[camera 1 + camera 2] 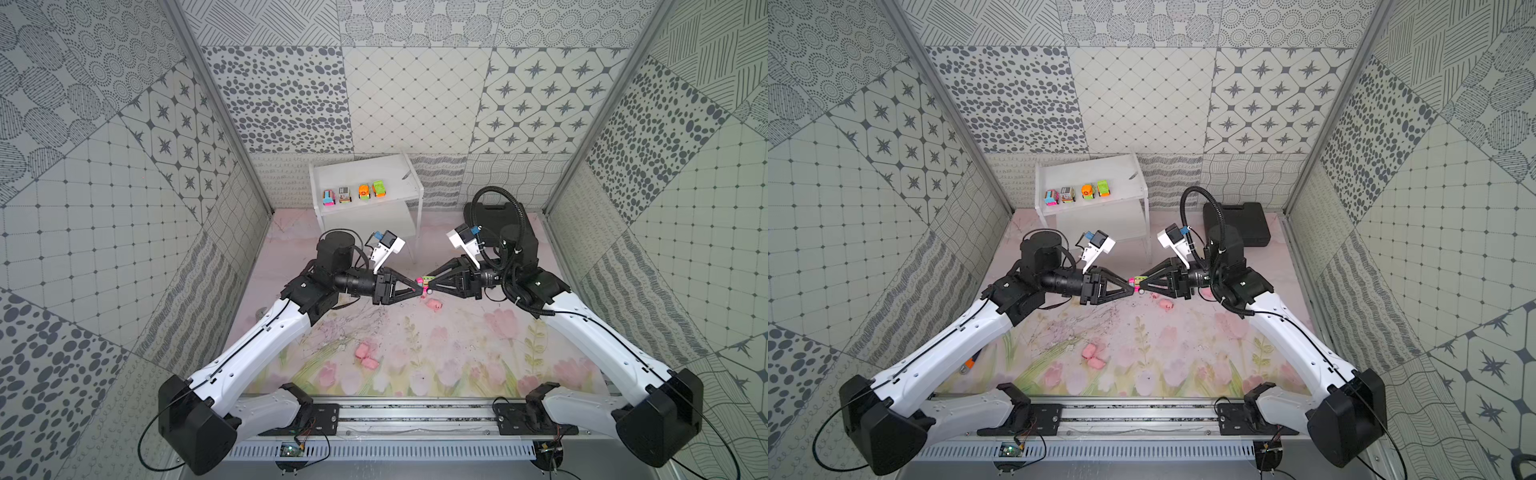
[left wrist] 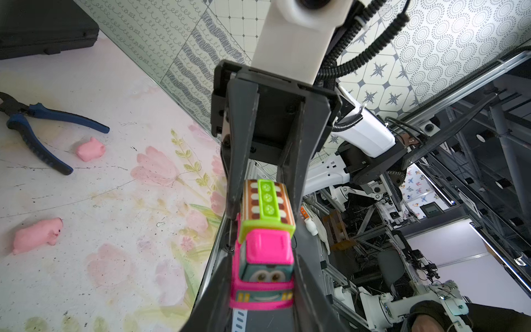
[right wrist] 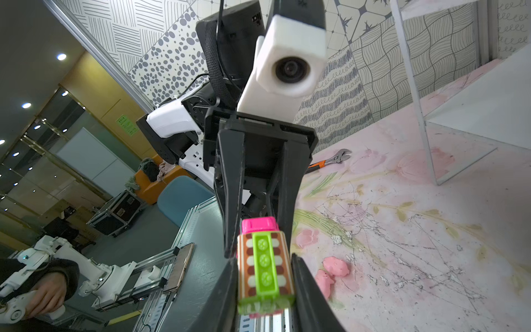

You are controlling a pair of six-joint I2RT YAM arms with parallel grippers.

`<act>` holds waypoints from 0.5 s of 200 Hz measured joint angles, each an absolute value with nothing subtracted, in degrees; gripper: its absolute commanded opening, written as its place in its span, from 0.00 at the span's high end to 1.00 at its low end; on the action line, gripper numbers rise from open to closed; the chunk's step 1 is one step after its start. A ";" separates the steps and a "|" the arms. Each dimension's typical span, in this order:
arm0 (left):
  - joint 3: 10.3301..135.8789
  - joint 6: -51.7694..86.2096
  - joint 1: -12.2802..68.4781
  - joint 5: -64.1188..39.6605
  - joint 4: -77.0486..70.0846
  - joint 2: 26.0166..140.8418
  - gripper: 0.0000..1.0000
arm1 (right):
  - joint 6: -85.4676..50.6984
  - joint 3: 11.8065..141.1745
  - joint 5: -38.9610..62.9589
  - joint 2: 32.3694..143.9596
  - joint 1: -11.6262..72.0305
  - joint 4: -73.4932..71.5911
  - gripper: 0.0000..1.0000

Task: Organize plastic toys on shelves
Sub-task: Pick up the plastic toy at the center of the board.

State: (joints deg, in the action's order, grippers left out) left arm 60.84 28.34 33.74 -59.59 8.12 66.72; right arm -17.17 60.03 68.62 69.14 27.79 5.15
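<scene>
Top views: pink car (image 1: pixel 421 282) half-hidden between left pincer (image 1: pixel 417 287), right pincer (image 1: pixel 429 286).

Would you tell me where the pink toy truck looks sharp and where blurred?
Left wrist view: the pink and green plastic toy truck is crisp, bumper soft. Right wrist view: its near end blurs. In both top views: tiny, detail lost.

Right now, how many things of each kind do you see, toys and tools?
Toy cars: 5, four on the shelf, the held car between the left end effector and the right end effector
Pigs: 4, on the table
Pliers: 1
Wrench: 1
Total: 11
</scene>
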 measured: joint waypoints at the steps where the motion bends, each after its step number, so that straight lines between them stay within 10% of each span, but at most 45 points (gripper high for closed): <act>1: 60.84 28.36 33.74 -59.59 8.12 66.72 0.63 | -17.17 60.05 68.62 69.14 27.79 5.15 0.72; 100: 51.42 28.10 28.01 -43.88 5.23 51.94 0.06 | -20.21 60.47 60.45 67.59 26.00 -0.67 0.73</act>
